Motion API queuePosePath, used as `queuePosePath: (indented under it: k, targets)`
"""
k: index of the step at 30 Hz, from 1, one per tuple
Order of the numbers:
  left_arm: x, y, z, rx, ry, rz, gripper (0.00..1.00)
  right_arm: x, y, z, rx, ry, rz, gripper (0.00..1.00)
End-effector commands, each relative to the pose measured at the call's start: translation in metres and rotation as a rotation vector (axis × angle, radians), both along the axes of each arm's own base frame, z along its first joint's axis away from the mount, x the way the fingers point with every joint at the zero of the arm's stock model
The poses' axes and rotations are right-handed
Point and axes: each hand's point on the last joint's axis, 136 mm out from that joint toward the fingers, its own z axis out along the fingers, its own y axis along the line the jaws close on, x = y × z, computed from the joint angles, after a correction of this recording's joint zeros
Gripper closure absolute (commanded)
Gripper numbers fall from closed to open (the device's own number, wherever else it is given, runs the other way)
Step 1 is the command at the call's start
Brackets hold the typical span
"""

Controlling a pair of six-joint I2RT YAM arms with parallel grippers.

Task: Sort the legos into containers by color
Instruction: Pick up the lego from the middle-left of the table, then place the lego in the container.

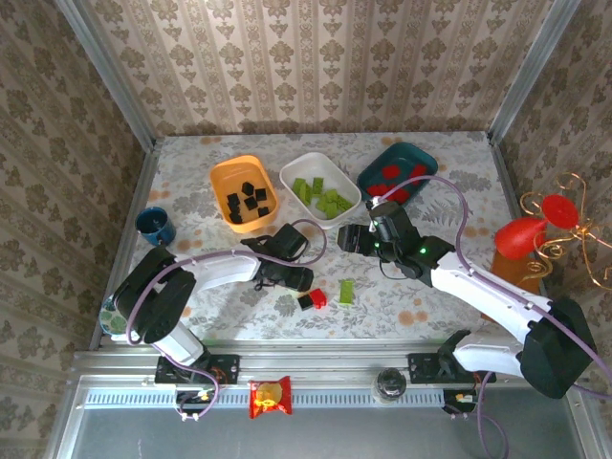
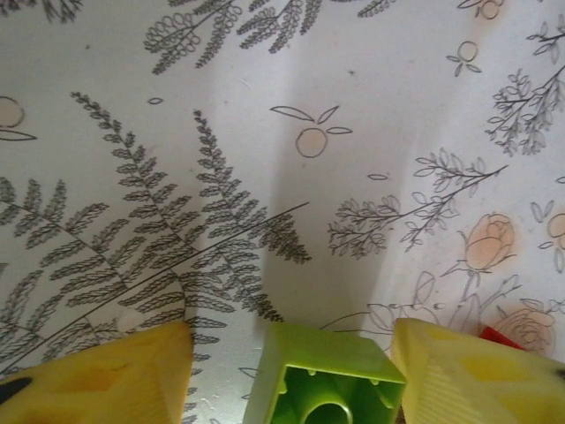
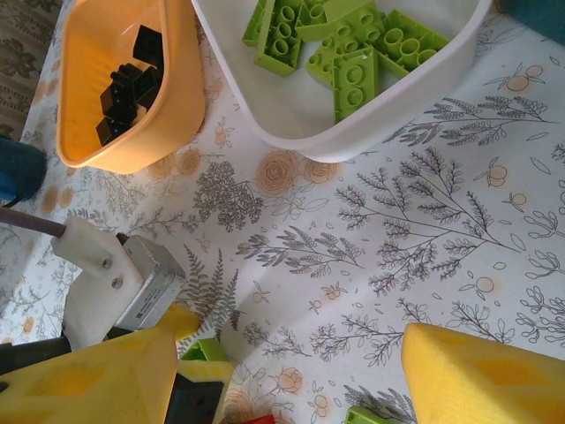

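The orange tub (image 1: pixel 222 177) holds black bricks (image 1: pixel 247 204). Lime green bricks (image 1: pixel 322 194) lie in the white tub (image 1: pixel 346 185), red bricks (image 1: pixel 392 174) in the dark teal tub (image 1: pixel 421 153). My left gripper (image 1: pixel 287 274) is low over the table and open. A lime green brick (image 2: pixel 322 380) sits between its fingers, hollow side up, against the right finger (image 2: pixel 477 371) and apart from the left one. Loose on the table lie a red brick (image 1: pixel 317 296), a black brick (image 1: pixel 305 302) and a green brick (image 1: pixel 346 291). My right gripper (image 3: pixel 291 371) hangs open and empty near the white tub (image 3: pixel 353 124).
A dark blue cup (image 1: pixel 155 226) stands at the left, with a patterned bowl (image 1: pixel 111 320) at the near left edge. A red and gold ornament (image 1: pixel 535 234) sits at the right. A snack packet (image 1: pixel 270 397) lies on the front rail.
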Motion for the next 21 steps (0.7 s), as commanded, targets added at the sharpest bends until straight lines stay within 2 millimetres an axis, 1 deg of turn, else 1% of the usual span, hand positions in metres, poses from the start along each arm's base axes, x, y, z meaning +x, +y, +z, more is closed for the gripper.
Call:
queuePosePath:
  k: [1, 4, 7, 10, 12, 14, 17, 21]
  targets:
    - [-0.015, 0.014, -0.007, 0.045, 0.053, 0.009, 0.47, -0.002, -0.009, -0.004, -0.017, 0.013, -0.033, 0.30]
    - [-0.013, 0.015, 0.000, 0.032, 0.038, 0.018, 0.53, -0.002, -0.012, -0.005, -0.024, 0.014, -0.042, 0.30]
    - [-0.011, 0.013, 0.013, 0.010, 0.016, 0.031, 0.59, -0.003, -0.014, -0.005, -0.027, 0.016, -0.048, 0.30]
    - [-0.008, 0.011, 0.027, -0.017, -0.008, 0.039, 0.63, -0.002, -0.018, -0.007, -0.029, 0.019, -0.061, 0.30]
    - [-0.003, 0.008, 0.039, -0.032, -0.030, 0.041, 0.64, -0.002, -0.020, -0.008, -0.031, 0.022, -0.071, 0.30]
    - [0.008, 0.002, 0.056, -0.056, -0.074, 0.041, 0.65, -0.003, -0.023, -0.009, -0.031, 0.021, -0.080, 0.30]
    - [0.039, -0.009, 0.087, -0.101, -0.150, 0.052, 0.65, -0.004, -0.028, -0.010, -0.031, 0.023, -0.098, 0.30]
    - [0.101, -0.031, 0.130, -0.176, -0.267, 0.078, 0.66, -0.007, -0.035, -0.015, -0.036, 0.033, -0.118, 0.30]
